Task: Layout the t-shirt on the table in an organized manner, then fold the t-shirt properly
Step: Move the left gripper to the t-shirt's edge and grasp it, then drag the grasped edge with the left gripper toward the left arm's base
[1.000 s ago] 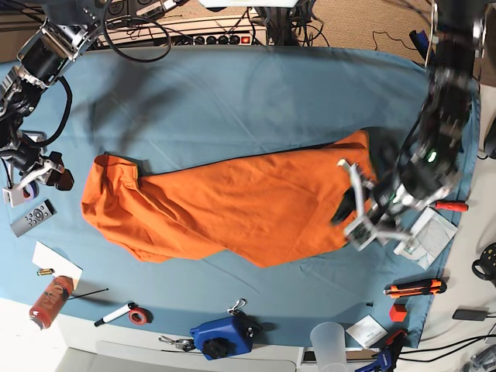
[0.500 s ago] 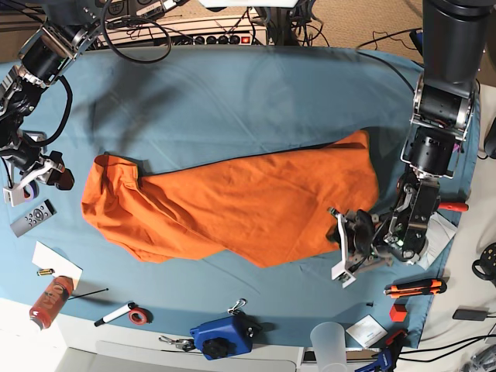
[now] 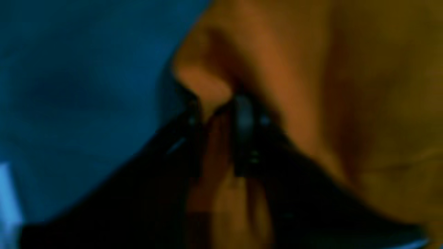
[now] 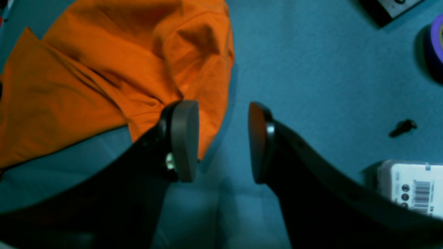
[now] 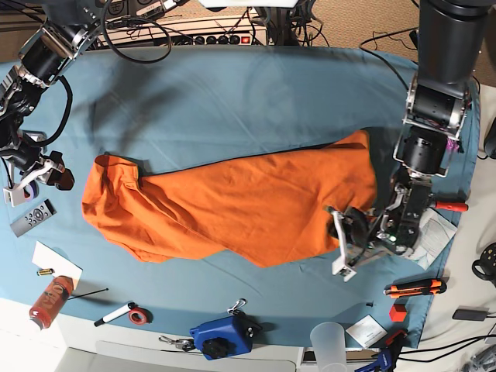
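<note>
The orange t-shirt [image 5: 232, 201] lies crumpled lengthwise across the middle of the blue-draped table [image 5: 248, 101]. My left gripper [image 5: 342, 235] is down at the shirt's lower right edge. The blurred left wrist view shows its fingers [image 3: 244, 117] close together, pinching a fold of the t-shirt [image 3: 346, 86] beside the table cloth [image 3: 69, 86]. My right gripper [image 5: 43, 172] hovers past the shirt's left end. In the right wrist view it [image 4: 223, 110] stands open and empty. One pad [image 4: 185, 138] overlaps the t-shirt's [image 4: 86, 69] edge; the other is over bare table [image 4: 311, 69].
Near the left edge lie a remote [image 5: 32, 218], a bottle [image 5: 50, 301], a marker [image 5: 116, 313] and a red tape roll [image 5: 139, 315]. A blue device [image 5: 223, 335] and a cup [image 5: 332, 341] sit at the front. A cutter [image 5: 416, 288] lies right.
My left arm has come down to the shirt's lower right edge, and its jaws have closed on the fabric. The right arm has not moved.
</note>
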